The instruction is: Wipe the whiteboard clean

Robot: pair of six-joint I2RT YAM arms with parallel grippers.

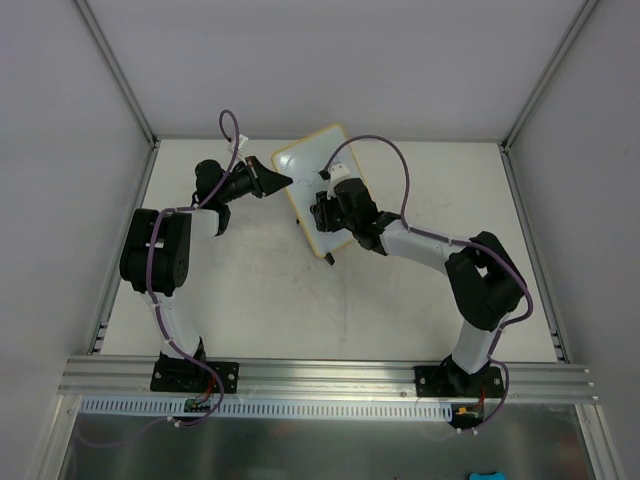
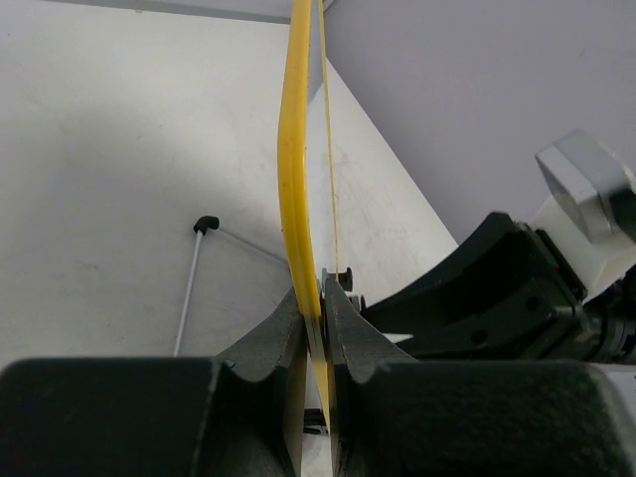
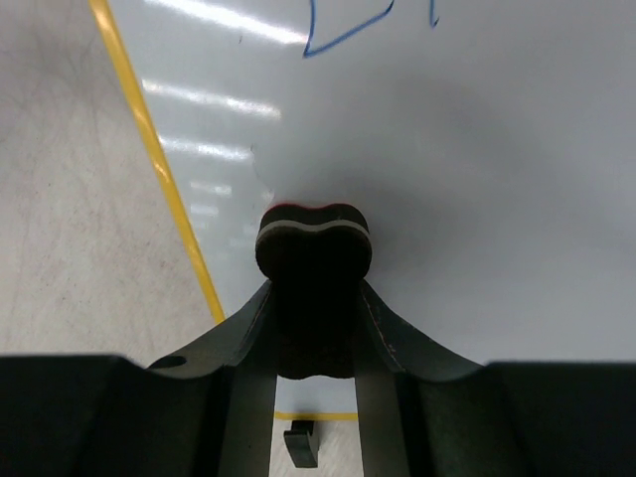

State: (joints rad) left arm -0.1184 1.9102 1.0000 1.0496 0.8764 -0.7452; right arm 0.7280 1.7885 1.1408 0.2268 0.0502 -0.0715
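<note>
The whiteboard (image 1: 309, 164), white with a thin yellow frame, stands tilted at the table's back middle. My left gripper (image 1: 283, 181) is shut on its left edge; the left wrist view shows the yellow frame (image 2: 296, 179) edge-on, pinched between the jaws (image 2: 322, 298). My right gripper (image 1: 322, 212) is shut on a small black eraser (image 3: 314, 253) and presses it against the board face (image 3: 477, 199). Blue handwriting (image 3: 343, 30) remains at the top of the right wrist view, above the eraser. One black foot (image 3: 300, 442) shows below the frame.
A thin white rod with a black corner (image 2: 199, 258), part of the board's stand, is behind the board. Grey walls and metal rails (image 1: 120, 70) close in the table on the left, back and right.
</note>
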